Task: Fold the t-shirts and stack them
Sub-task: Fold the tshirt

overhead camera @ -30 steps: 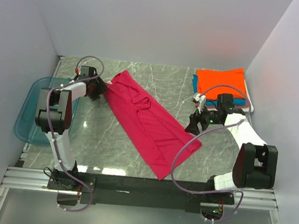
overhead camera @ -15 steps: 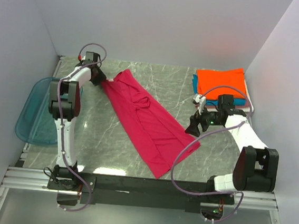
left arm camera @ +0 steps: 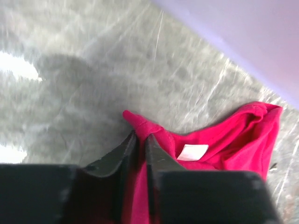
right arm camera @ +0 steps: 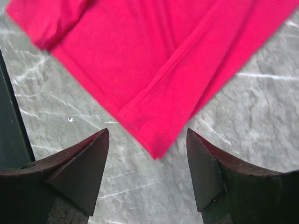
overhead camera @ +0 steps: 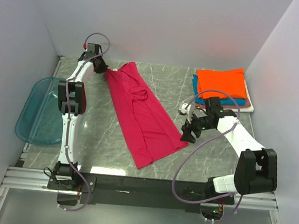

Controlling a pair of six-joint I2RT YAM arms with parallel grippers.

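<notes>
- Top view: the grey marbled desk (overhead camera: 214, 150) is boxed in by pale lilac walls (overhead camera: 158, 23). The magenta-red cloth t-shirt (overhead camera: 141, 116) lies flat on it. Its long axis slants from the collar end at far left to the hem at near middle.
- Left wrist view: my left hand (left arm camera: 140, 144) is clamped narrow on a fold of the t-shirt (left arm camera: 233, 135) over the desk (left arm camera: 93, 70).
- Right wrist view: my right hand (right arm camera: 147, 172) stands wide, and the hem corner of the t-shirt (right arm camera: 154, 60) points in between its fingers (right arm camera: 79, 172).
</notes>
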